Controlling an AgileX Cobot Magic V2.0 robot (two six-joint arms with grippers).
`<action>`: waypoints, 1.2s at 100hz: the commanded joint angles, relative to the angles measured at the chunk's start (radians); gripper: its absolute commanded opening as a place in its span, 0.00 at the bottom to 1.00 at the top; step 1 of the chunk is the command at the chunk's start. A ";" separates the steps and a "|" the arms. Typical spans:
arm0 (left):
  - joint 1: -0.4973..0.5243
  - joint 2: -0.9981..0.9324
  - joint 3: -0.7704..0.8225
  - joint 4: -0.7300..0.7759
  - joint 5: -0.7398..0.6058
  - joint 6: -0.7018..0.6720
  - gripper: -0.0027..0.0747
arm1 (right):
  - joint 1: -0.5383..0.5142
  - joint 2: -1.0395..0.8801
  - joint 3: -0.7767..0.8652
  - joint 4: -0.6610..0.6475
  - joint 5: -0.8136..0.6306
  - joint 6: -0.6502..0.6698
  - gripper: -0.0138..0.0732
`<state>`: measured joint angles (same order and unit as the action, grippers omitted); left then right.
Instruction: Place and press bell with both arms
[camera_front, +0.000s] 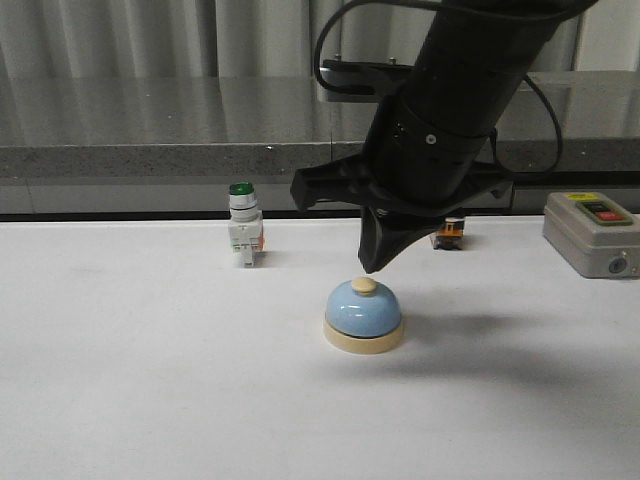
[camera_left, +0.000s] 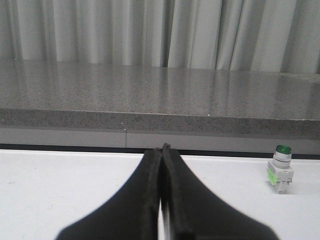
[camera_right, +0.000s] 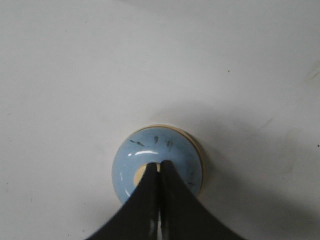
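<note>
The light-blue bell (camera_front: 363, 315) with cream base and cream button stands upright on the white table, near the middle. My right gripper (camera_front: 371, 266) hangs shut just above its button, tips pointing down, a small gap between them. In the right wrist view the shut right gripper (camera_right: 159, 164) covers part of the cream button of the bell (camera_right: 150, 150). My left gripper (camera_left: 161, 148) is shut with nothing between its fingers, well above the table and far from the bell; it does not show in the front view.
A green-capped white push-button switch (camera_front: 244, 226) (camera_left: 281, 162) stands behind and left of the bell. A grey box with red and black buttons (camera_front: 594, 233) sits at the right. A small orange-and-black part (camera_front: 451, 231) lies behind the arm. A grey stone ledge (camera_front: 150, 150) runs along the back.
</note>
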<state>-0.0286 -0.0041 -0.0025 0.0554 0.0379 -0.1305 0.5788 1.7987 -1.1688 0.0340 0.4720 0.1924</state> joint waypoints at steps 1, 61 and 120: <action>0.001 -0.033 0.055 -0.008 -0.086 -0.009 0.01 | 0.002 -0.044 -0.032 0.002 -0.052 -0.008 0.08; 0.001 -0.033 0.055 -0.008 -0.086 -0.009 0.01 | 0.002 -0.029 -0.032 0.001 -0.041 -0.008 0.08; 0.001 -0.033 0.055 -0.008 -0.086 -0.009 0.01 | -0.183 -0.392 0.070 -0.047 -0.133 -0.008 0.08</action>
<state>-0.0286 -0.0041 -0.0025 0.0550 0.0379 -0.1305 0.4399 1.5174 -1.1206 0.0063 0.4138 0.1924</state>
